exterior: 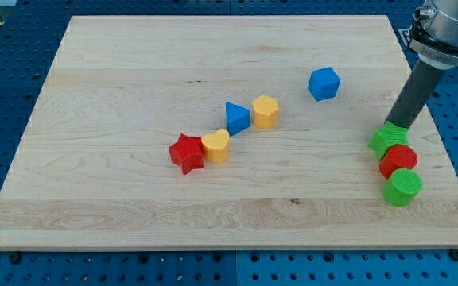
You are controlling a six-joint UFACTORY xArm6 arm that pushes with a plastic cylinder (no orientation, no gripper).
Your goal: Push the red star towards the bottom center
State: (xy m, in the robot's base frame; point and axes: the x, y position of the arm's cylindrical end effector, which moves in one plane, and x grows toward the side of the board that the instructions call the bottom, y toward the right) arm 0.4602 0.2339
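The red star (186, 153) lies on the wooden board (133, 79) left of centre, touching a yellow heart-shaped block (216, 146) on its right. My tip (392, 125) is far to the view's right, at the top edge of a green star-like block (387, 140), well away from the red star. The dark rod rises from there to the view's top right.
A blue triangle (237, 117) and a yellow hexagon (265, 112) sit just up and right of the heart. A blue cube (324, 83) lies further right. Below the green block, a red cylinder (398, 161) and a green cylinder (403, 187) form a column near the board's right edge.
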